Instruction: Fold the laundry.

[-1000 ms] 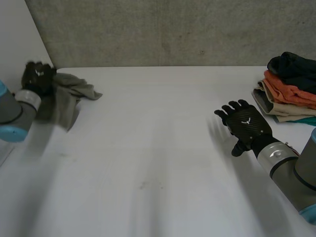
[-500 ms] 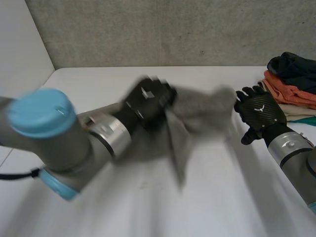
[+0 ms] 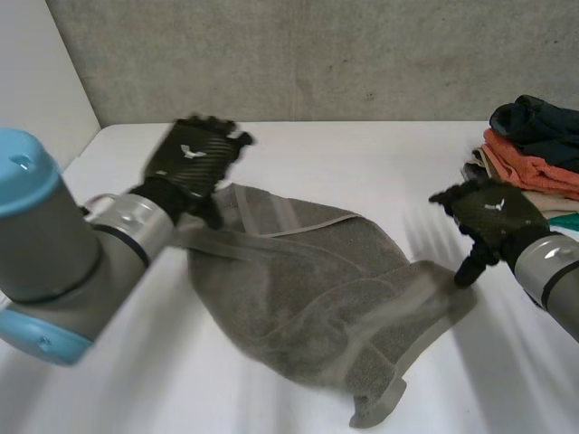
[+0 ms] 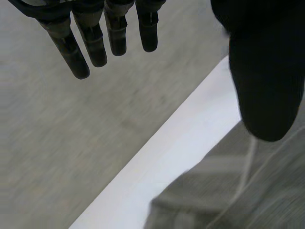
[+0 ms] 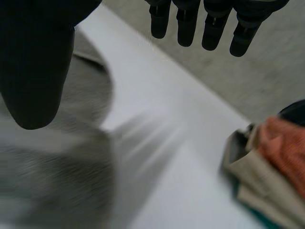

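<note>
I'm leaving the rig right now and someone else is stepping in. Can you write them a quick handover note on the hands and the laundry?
Left hand: open, fingers straight, at a far corner of the grey towel.
Right hand: open, at the towel's opposite edge.
The towel lies rumpled, unfolded, mid-table.
Done: a stack of folded clothes sits by the right hand.
Left: spread and fold the towel, then probably add it to the stack.

White table [image 3: 362,172] had a grey towel [image 3: 317,298] in the mid (all rumpled) & a clothes pile [image 3: 529,172] at the right.
</note>
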